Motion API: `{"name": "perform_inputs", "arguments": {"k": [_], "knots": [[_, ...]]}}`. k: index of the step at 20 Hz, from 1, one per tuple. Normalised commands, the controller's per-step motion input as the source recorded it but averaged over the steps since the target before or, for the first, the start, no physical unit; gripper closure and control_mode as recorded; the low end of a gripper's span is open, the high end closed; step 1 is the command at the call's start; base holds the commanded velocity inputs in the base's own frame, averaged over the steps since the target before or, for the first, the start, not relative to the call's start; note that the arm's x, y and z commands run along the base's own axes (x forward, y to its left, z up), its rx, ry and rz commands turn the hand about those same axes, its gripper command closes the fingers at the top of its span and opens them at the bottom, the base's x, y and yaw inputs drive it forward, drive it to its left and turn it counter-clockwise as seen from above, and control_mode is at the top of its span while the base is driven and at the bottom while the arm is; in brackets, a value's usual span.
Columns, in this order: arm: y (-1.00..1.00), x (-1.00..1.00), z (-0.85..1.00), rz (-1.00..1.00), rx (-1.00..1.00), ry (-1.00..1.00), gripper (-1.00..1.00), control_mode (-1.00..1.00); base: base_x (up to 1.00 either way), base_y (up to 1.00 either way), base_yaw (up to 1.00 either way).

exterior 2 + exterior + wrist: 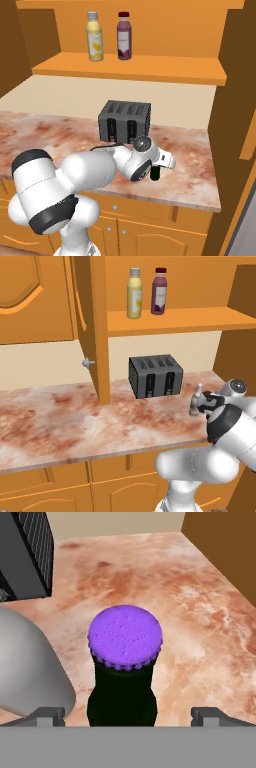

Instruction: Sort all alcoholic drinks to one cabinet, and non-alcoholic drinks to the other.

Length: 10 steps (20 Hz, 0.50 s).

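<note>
Dark bottle (124, 677) stands upright on tabletop (200, 612), neck centered between wide-spread end effector (127, 714) fingertips, straight ahead, nothing gripped yet.

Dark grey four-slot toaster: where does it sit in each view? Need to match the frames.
Left base view: the dark grey four-slot toaster sits just right of centre, on the red-marbled countertop.
Right base view: at picture centre, near the back wall.
Hand view: top-left corner, cut off by the picture edge.
Shared landmark: the red-marbled countertop it stands on.
</note>
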Motion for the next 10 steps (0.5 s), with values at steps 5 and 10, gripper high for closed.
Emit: {"name": "perform_inputs", "arguments": {"k": [5, 10], "knots": [[-0.05, 0.15, -0.14, 0.0, 0.0, 0.0, -1.0, -1.0, 0.0, 0.0, 0.0], [-0.03, 0.16, -0.12, 0.0, 0.0, 0.0, -1.0, -1.0, 0.0, 0.0, 0.0]]}}
